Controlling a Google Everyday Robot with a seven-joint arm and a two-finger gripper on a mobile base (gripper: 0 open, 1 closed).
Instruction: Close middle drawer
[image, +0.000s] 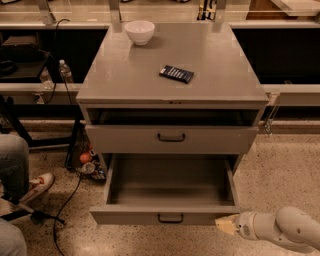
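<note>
The middle drawer (170, 216) is pulled far out of the grey cabinet (172, 75). Its long grey tray is open to view and empty, and a small dark bar handle (170, 218) sits on its low front. My gripper (226, 225) is at the lower right, with its cream tip against the right end of that drawer's front. The uppermost drawer (171, 138) above is open a small way. The lowest drawer is hidden under the open tray.
A white bowl (139, 31) and a dark flat packet (176, 73) lie on the cabinet top. A person's leg and shoe (30, 185) are at the left, with cables (67, 200) on the speckled floor. Dark shelving runs behind.
</note>
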